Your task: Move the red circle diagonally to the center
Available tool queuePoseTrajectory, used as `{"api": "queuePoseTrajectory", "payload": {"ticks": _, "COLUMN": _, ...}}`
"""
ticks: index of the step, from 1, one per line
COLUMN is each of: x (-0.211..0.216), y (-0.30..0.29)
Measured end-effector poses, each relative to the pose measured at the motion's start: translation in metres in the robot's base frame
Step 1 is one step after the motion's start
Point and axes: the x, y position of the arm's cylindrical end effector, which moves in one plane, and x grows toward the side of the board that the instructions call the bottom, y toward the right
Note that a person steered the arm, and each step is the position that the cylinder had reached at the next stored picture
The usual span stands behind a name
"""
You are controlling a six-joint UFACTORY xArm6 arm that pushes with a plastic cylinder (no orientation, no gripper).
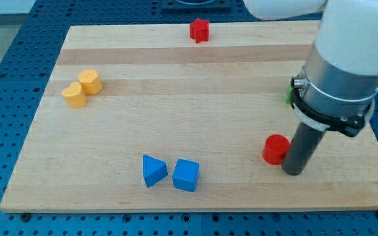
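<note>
The red circle (275,149) is a short red cylinder lying on the wooden board (195,98) at the view's lower right. My tip (293,172) is at the end of the dark rod, just right of and slightly below the red circle, touching or nearly touching its side. The white and grey arm body fills the view's upper right and hides part of the board behind it.
A red star-shaped block (199,30) sits at the top middle edge. Two yellow blocks (82,88) sit together at the left. A blue triangle (153,170) and a blue cube (186,175) lie at bottom centre. A green block (289,96) shows partly behind the arm.
</note>
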Motion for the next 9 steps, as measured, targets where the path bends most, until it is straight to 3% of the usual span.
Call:
{"api": "queuePoseTrajectory", "payload": {"ticks": 1, "x": -0.013, "y": -0.001}}
{"api": "queuePoseTrajectory", "payload": {"ticks": 4, "x": -0.029, "y": -0.079}}
{"api": "queuePoseTrajectory", "payload": {"ticks": 9, "x": -0.025, "y": -0.052}}
